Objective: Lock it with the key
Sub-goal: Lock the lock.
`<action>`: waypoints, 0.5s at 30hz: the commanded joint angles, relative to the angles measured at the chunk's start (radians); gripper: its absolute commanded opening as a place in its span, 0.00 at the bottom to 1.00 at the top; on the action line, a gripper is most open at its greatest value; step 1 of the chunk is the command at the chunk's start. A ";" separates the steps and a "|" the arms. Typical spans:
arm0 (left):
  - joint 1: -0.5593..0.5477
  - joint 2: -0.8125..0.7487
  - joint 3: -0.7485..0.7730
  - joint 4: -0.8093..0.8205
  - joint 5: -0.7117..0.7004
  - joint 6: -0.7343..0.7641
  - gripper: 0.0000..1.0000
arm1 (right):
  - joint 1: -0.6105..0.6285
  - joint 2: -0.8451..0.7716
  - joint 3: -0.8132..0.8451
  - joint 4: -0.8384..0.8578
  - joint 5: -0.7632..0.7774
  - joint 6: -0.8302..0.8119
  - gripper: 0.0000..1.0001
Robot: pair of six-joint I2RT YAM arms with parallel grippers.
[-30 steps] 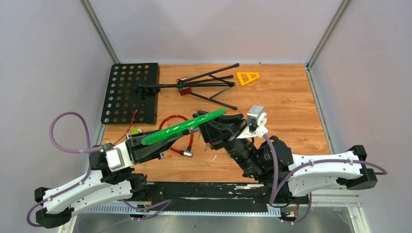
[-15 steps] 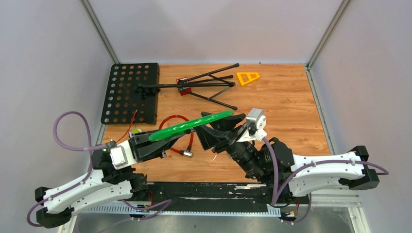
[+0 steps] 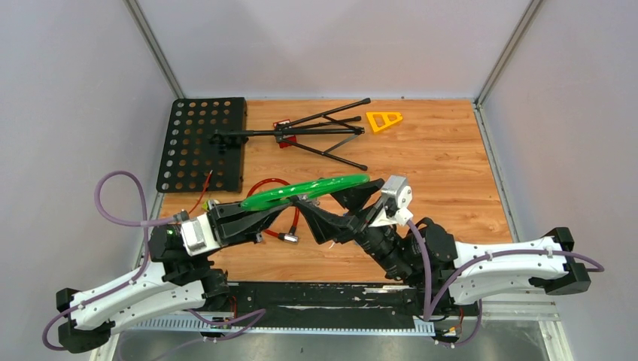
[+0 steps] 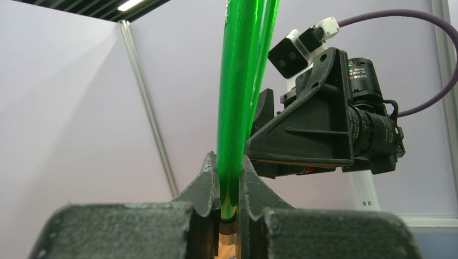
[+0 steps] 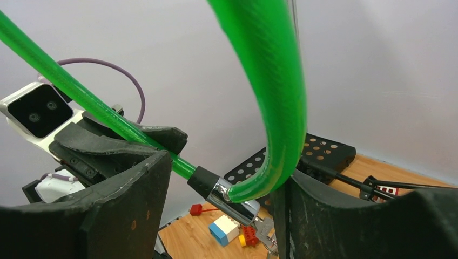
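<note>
Your left gripper (image 4: pixel 229 178) is clenched on the green cable lock (image 3: pixel 305 189). It pinches the tube low between its pads, and the loop hangs in the air above the table (image 3: pixel 436 158). Your right gripper (image 5: pixel 221 172) is released: its jaws stand wide, with the lock head (image 5: pixel 227 195) between them. So one narrow pinch carries the whole loop. The tube is round and smooth, so it may turn or slide in that pinch when the right jaws close, and the head may swing away. A small metal piece (image 5: pixel 264 233) hangs under the head; I cannot tell whether it is the key. The two claws are very near and may hit each other.
</note>
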 commanded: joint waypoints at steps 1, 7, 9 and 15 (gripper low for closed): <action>0.002 -0.011 0.008 0.094 -0.082 -0.006 0.00 | 0.013 -0.032 -0.017 0.022 -0.042 -0.015 0.66; 0.003 -0.013 0.006 0.115 -0.089 -0.014 0.00 | 0.011 -0.054 -0.045 0.028 -0.054 -0.044 0.67; 0.003 -0.014 0.007 0.124 -0.091 -0.020 0.00 | 0.012 -0.061 -0.057 0.035 -0.045 -0.050 0.68; 0.003 -0.017 0.009 0.144 -0.092 -0.034 0.00 | 0.012 -0.086 -0.081 0.039 -0.022 -0.072 0.68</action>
